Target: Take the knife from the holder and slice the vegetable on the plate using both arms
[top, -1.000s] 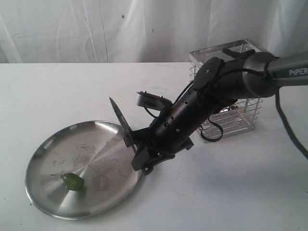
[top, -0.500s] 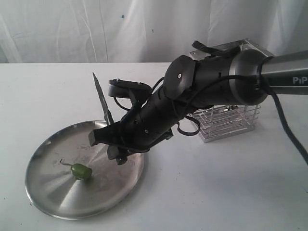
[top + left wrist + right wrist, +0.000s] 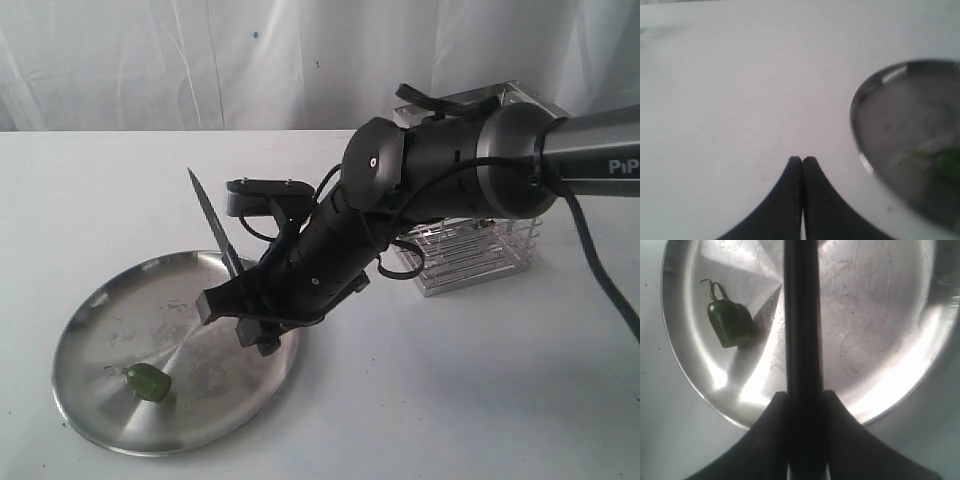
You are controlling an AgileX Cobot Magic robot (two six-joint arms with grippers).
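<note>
The right gripper is shut on the knife; its dark blade points up and away over the right part of the plate. From the right wrist, the knife is a dark bar running out of the gripper across the plate. The green chilli, with its curved stem, lies apart from the knife. In the exterior view the chilli sits at the plate's near left. The left gripper is shut on nothing above the bare table, beside the plate's rim. It does not show in the exterior view.
The wire holder stands at the back right, largely hidden behind the right arm. A black cable trails down on the far right. White cloth hangs behind the white table.
The right arm has swung left with the knife, from the plate's right rim to over the plate, and risen slightly. The chilli has shifted a little on the plate.
</note>
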